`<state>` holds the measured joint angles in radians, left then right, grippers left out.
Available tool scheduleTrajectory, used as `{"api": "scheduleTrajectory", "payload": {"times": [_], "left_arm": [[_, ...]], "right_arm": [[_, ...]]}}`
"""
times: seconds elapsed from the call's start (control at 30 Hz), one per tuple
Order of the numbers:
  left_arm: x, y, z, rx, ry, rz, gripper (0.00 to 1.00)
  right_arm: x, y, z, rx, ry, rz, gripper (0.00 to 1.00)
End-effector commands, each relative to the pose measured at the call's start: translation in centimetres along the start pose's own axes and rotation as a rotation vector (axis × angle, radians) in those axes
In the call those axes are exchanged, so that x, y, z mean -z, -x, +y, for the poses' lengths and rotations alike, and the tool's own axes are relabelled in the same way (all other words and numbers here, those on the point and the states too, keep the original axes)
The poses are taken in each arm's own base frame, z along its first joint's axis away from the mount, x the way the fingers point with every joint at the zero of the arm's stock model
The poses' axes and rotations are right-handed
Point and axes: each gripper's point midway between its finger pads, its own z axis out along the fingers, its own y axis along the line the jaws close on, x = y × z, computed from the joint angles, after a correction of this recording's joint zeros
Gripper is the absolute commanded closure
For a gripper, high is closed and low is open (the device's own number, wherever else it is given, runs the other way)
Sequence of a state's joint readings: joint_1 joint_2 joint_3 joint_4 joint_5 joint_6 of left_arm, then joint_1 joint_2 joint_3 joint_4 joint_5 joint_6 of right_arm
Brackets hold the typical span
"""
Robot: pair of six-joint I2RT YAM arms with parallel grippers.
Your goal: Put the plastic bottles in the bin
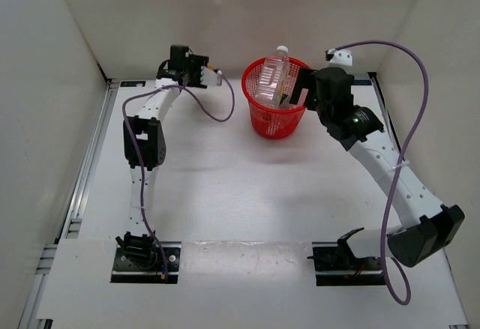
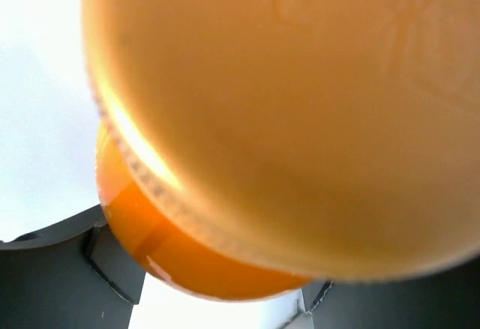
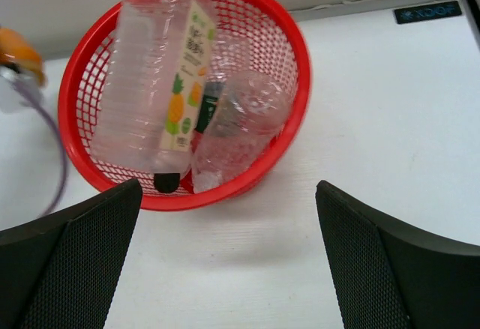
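The left wrist view is almost filled by an orange bottle (image 2: 247,119), its body sitting between the dark fingers (image 2: 112,261) of my left gripper (image 2: 217,291), which is shut on it. From above, that gripper (image 1: 210,74) is at the far left-back of the table, with an orange tip (image 1: 217,68) showing and the red mesh bin (image 1: 277,123) to its right. In the bin (image 3: 296,52) are a large clear bottle with a pineapple label (image 3: 150,82), a crumpled clear bottle (image 3: 244,123) and a dark-labelled one (image 3: 208,108). My right gripper (image 3: 229,216) stands open by the bin's right side (image 1: 301,89).
White walls close the table in at the back and both sides. An aluminium rail (image 1: 88,157) runs along the left edge. Purple cables (image 1: 411,157) loop off both arms. The tall bottle (image 1: 276,65) sticks up above the bin's rim.
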<state>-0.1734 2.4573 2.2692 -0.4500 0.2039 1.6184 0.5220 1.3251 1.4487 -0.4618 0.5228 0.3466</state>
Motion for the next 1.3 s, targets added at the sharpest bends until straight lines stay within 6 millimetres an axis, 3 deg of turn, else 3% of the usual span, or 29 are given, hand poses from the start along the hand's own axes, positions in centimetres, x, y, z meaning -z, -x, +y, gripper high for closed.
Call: {"api": "scheduleTrajectory", "payload": {"times": [0.0, 0.07, 0.17, 0.2, 0.3, 0.4, 0.53, 0.63, 0.73, 0.8, 0.9, 1.27], "left_arm": [[13.0, 4.8, 13.3, 0.386, 0.298, -0.166, 0.90], [17.3, 6.8, 15.8, 0.613, 0.349, -0.267, 0.90], [21.3, 11.1, 17.2, 0.833, 0.296, -0.487, 0.90], [23.5, 13.1, 18.3, 0.866, 0.292, -0.561, 0.90], [27.0, 18.9, 19.9, 1.009, 0.188, -0.770, 0.90], [27.6, 26.6, 18.3, 1.043, -0.042, -0.957, 0.90], [24.1, 31.7, 15.6, 1.057, -0.180, -0.983, 0.90], [21.7, 32.4, 15.8, 1.105, -0.122, -0.930, 0.90], [19.1, 31.0, 16.6, 1.167, -0.030, -0.868, 0.90], [18.9, 29.8, 17.8, 1.182, 0.059, -0.832, 0.90], [18.2, 28.9, 18.0, 1.205, 0.105, -0.796, 0.90], [14.3, 26.4, 12.4, 1.274, 0.070, -0.589, 0.90]], "right_arm": [[2.6, 1.4, -3.7, -0.085, -0.108, -0.065, 0.00], [3.9, 1.1, -4.6, -0.099, -0.113, -0.076, 0.00], [5.1, -0.3, -5.7, -0.129, -0.125, -0.071, 0.00], [5.3, -0.6, -5.9, -0.140, -0.125, -0.072, 0.00], [6.3, -1.9, -6.7, -0.171, -0.133, -0.052, 0.00], [7.9, -2.7, -8.1, -0.215, -0.172, -0.054, 0.00], [9.5, -3.6, -9.7, -0.234, -0.206, -0.049, 0.00], [10.8, -4.3, -10.7, -0.233, -0.224, -0.040, 0.00], [11.8, -4.4, -11.4, -0.244, -0.237, -0.048, 0.00], [12.0, -4.7, -11.8, -0.241, -0.247, -0.048, 0.00], [12.1, -4.9, -11.9, -0.250, -0.247, -0.049, 0.00], [11.1, -5.7, -11.0, -0.241, -0.235, -0.003, 0.00]]}}
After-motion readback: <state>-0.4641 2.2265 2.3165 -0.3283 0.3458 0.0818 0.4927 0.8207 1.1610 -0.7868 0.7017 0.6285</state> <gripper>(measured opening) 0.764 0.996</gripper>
